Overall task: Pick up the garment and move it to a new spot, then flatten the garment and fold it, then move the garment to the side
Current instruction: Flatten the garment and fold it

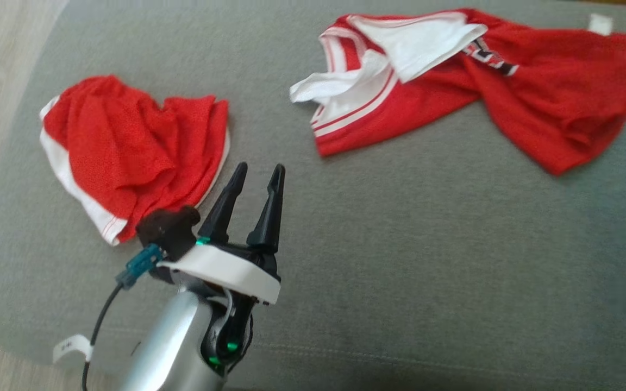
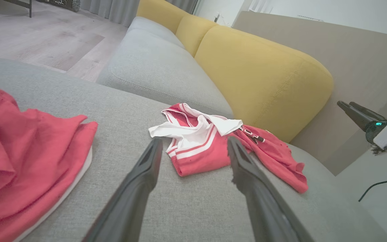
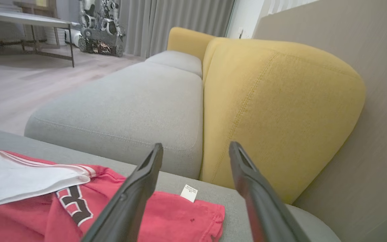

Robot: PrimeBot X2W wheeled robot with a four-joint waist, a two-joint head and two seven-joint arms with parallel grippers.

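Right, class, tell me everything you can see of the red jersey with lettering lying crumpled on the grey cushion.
The jersey is red, mesh-looking fabric with white trim stripes and black-and-white lettering, partly hidden. It lies crumpled and twisted, not folded, with one part turned back to show its white inside. A small white tag shows at its far edge. It rests on the grey cushion, near the yellow backrest; nothing else is seen touching it.

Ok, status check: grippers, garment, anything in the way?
Left gripper open, empty. Right gripper open beside jersey. Jersey crumpled on cushion. Other red garment lies clear, left.
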